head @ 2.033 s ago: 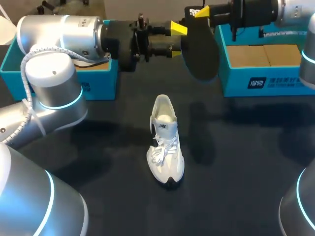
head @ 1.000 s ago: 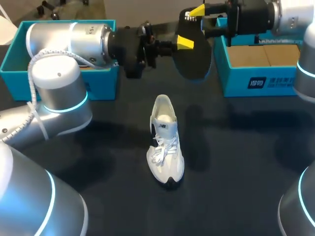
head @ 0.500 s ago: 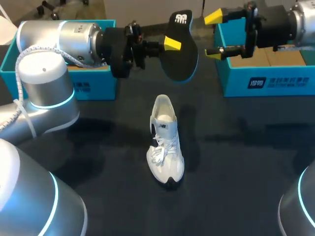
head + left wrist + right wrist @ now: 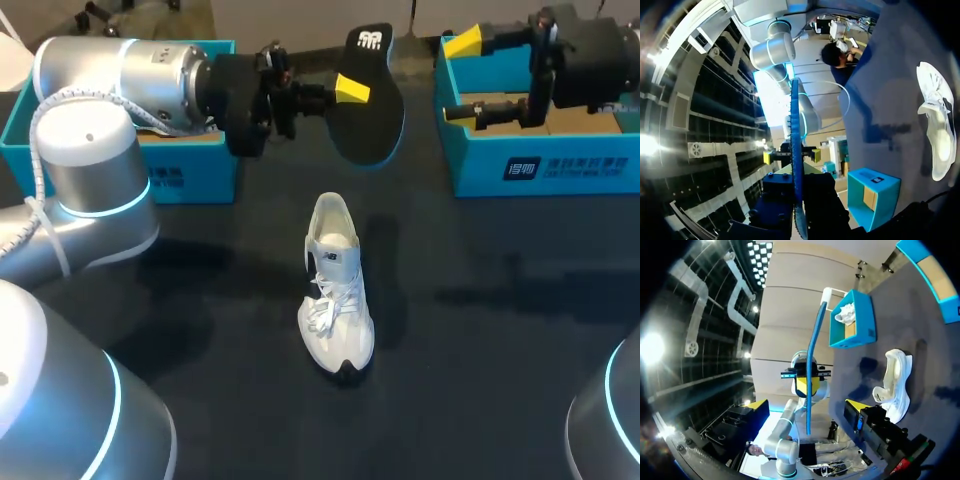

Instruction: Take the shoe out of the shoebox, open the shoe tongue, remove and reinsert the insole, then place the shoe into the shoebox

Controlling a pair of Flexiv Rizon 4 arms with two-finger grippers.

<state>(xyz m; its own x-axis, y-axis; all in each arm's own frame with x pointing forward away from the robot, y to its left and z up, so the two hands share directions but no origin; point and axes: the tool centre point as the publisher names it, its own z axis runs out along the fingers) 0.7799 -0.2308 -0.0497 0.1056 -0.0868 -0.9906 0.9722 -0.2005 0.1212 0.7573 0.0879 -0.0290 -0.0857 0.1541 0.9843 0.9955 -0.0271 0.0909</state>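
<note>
Head view showed the left tool (image 4: 347,95) clamped on the black insole (image 4: 372,120), held aloft beyond the white shoe (image 4: 336,300) standing on the counter (image 4: 500,350); the right tool (image 4: 466,78), beyond the shoe and to its right, gaped wide and empty.

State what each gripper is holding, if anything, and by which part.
The left gripper holds the black insole, pinched at its side edge about mid-length. The right gripper is open and holds nothing.
</note>
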